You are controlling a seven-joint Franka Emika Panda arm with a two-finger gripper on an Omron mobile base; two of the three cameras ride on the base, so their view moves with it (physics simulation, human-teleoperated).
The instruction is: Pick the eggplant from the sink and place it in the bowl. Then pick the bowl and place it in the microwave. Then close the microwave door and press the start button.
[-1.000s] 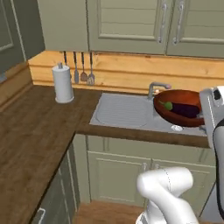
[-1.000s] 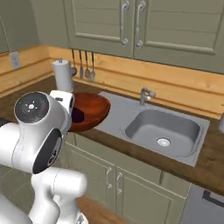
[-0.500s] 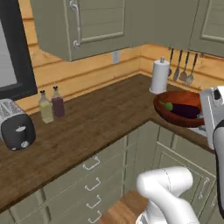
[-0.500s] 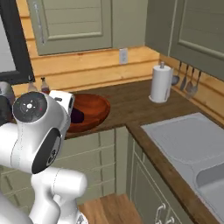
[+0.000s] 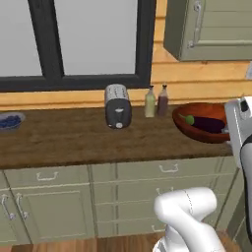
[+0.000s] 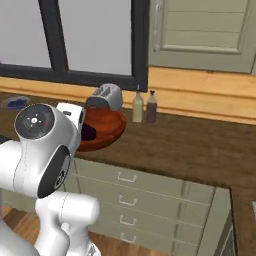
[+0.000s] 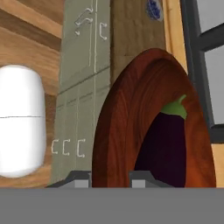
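Gripping the rim of the bowl (image 7: 127, 127), the end effector (image 7: 110, 177) has one finger on each side of the rim, clamped on it. The bowl is red-brown and hangs in the air above the front part of the counter (image 5: 64, 142). The eggplant (image 7: 164, 144) lies inside the bowl with its green cap pointing away from the fingers. Behind the bowl, near the wall, stand a toaster (image 5: 117, 106) and two bottles (image 5: 156, 101). To the left of the toaster the wooden counter is bare up to a small blue dish (image 5: 10, 121) at the far end. Drawers (image 5: 162, 170) sit under the counter's front edge.
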